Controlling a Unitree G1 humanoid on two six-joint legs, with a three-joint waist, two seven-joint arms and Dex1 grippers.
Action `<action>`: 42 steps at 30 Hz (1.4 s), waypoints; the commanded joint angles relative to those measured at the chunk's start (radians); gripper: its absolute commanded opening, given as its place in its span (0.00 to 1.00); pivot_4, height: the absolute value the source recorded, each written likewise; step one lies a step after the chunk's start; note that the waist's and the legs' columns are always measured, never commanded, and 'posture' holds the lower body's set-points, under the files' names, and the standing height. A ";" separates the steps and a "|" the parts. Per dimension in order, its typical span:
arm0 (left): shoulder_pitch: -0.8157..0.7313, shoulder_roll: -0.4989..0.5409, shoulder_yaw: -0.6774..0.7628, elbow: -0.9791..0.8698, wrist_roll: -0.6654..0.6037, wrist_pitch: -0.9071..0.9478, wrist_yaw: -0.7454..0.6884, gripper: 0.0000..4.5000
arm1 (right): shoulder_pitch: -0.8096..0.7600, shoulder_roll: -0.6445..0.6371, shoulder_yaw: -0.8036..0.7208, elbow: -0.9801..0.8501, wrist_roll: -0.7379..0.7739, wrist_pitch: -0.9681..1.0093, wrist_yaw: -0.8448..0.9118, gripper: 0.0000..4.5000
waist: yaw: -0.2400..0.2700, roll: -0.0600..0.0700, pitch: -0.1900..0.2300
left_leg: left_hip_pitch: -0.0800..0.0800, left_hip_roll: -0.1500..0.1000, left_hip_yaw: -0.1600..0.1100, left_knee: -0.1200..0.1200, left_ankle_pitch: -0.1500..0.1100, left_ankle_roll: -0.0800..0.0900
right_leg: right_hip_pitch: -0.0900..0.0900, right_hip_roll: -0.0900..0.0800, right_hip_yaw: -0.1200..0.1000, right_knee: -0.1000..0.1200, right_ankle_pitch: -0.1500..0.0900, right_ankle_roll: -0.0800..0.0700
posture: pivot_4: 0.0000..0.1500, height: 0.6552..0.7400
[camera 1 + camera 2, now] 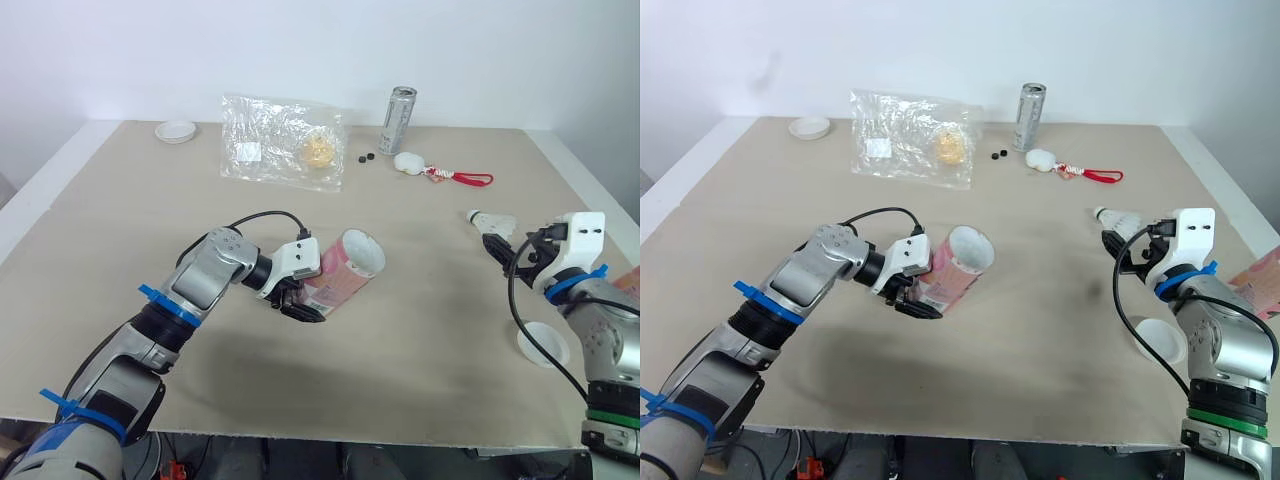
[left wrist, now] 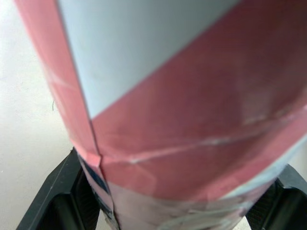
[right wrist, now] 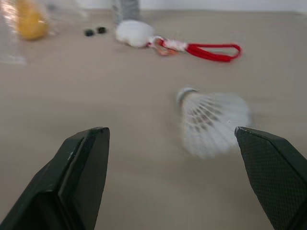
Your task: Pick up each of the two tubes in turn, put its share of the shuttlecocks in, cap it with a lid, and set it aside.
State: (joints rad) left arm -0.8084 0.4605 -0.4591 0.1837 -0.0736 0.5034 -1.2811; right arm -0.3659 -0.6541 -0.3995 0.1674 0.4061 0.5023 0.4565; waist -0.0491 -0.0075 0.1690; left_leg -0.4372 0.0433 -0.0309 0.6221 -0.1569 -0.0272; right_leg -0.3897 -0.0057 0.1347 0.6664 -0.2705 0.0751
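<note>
While the left tool (image 1: 300, 304) grips the pink-and-white striped cardboard tube (image 1: 345, 268) at its lower end, we treat that tube as light and stiff but crushable. Grip the wall firmly, not hard, as the smooth printed surface may slip. The tube is tilted over the middle of the beige worktop (image 1: 420, 400), open mouth towards the right arm. The right tool (image 3: 169, 134) stands wide, just short of the white feather shuttlecock (image 3: 213, 122) lying on its side. We judge the shuttlecock very light and fragile, with feathers that bend easily. Take it by the rounded cork head, or lightly across the skirt beside the cork. A white round lid (image 1: 543, 345) lies by the right forearm.
</note>
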 commanded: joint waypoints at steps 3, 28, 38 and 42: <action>0.027 0.012 -0.022 -0.017 0.021 0.014 0.008 0.74 | -0.089 -0.014 0.037 0.139 -0.038 -0.094 0.061 0.99 | -0.001 0.000 0.000 | 0.000 0.000 0.000 0.000 0.000 0.000 | 0.000 0.000 0.000 0.000 0.000 0.000 | 1.00 1.00; 0.050 0.034 -0.013 -0.062 0.018 0.053 0.041 0.74 | -0.407 0.042 0.109 0.669 -0.154 -0.316 0.041 0.99 | -0.012 0.000 0.000 | 0.000 0.000 -0.001 -0.003 0.000 0.000 | 0.000 0.001 0.000 0.000 0.000 0.002 | 1.00 1.00; 0.041 0.031 -0.011 -0.042 0.023 0.043 0.045 0.74 | -0.426 0.057 0.107 0.722 -0.159 -0.365 -0.002 0.04 | -0.015 0.000 0.000 | 0.000 0.000 -0.001 -0.003 0.000 0.000 | 0.000 0.001 0.000 0.000 0.000 0.002 | 1.00 1.00; 0.040 0.030 -0.010 -0.040 0.022 0.043 0.045 0.74 | -0.431 0.061 0.109 0.731 -0.159 -0.380 -0.006 0.02 | -0.015 0.000 0.000 | 0.000 0.000 -0.001 -0.003 0.000 0.000 | 0.000 0.001 0.000 0.000 0.001 0.002 | 1.00 1.00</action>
State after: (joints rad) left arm -0.7752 0.4847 -0.4538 0.1107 -0.0778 0.5407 -1.2508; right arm -0.7636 -0.5910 -0.2750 0.9073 0.2461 0.1453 0.4542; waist -0.0642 -0.0077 0.1691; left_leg -0.4369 0.0431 -0.0320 0.6193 -0.1568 -0.0271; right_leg -0.3895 -0.0050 0.1348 0.6661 -0.2699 0.0771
